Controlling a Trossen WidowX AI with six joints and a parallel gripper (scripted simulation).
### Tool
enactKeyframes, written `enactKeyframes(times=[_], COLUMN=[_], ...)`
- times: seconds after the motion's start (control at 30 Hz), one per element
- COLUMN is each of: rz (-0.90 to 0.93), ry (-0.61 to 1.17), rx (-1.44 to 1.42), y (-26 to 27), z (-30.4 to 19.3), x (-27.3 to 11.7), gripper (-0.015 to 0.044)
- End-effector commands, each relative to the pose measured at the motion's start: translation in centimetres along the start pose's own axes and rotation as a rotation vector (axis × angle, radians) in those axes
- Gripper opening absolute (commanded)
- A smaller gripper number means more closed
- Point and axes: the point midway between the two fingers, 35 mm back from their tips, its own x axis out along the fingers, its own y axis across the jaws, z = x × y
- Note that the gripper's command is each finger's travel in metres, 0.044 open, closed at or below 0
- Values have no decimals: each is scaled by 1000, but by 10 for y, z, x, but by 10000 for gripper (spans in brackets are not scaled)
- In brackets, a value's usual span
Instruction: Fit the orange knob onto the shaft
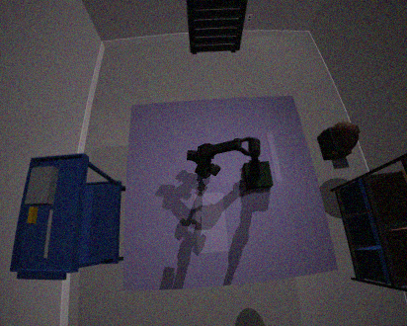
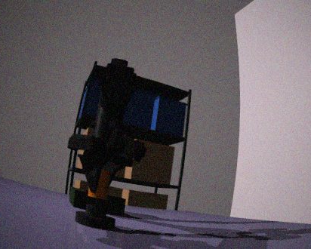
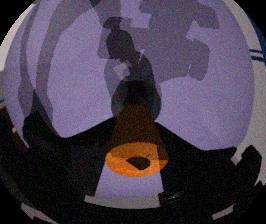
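Grey walls and a grey floor surround a purple mat [image 1: 159, 128] [image 2: 20, 211] [image 3: 84, 95]; the light is dim and the views are grainy; in the top view a blue cart [image 1: 80, 217] stands off one side of the mat, and a shelf rack [image 1: 363, 243] [image 2: 183, 151] with blue and brown contents stands off the opposite side; a black slatted piece [image 1: 216, 50] is at the top edge of that view, and a dark round-topped object [image 1: 339, 140] is near the rack; my arm [image 1: 225, 147] [image 2: 115, 90] rises from beside a dark green block [image 1: 265, 175] [image 2: 78, 198] and reaches out over the mat, casting several overlapping shadows; my gripper [image 1: 201, 185] [image 2: 100, 182] [image 3: 134, 123] points down and is closed on the orange knob [image 2: 103, 185] [image 3: 159, 152], one finger on either side of it; in the exterior view the knob leans slightly, its upper end toward the right of the view, and its lower end meets the upper part of the round pedestal [image 2: 95, 219] [image 3: 118, 102]; the pedestal's wide dark base rests on the mat; the wrist view shows the knob's near end as a bright orange oval with a dark opening in it; I cannot tell how the flat sides of hole and shaft lie.
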Motion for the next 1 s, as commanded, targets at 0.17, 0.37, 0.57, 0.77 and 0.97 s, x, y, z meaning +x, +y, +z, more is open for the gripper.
enactKeyframes(times=[0.17, 0.37, 0.57, 0.77, 0.97], rz=[-3, -4, -4, -4, -4], ry=[0, 0, 0, 0, 0], rx=[-6, -131, -216, -216, -216], y=[-2, -3, -7, -8, -8], z=[1, 2, 4, 4, 4], x=[-4, -5, -5, 0, 0], gripper=[0, 0, 0, 0, 0])
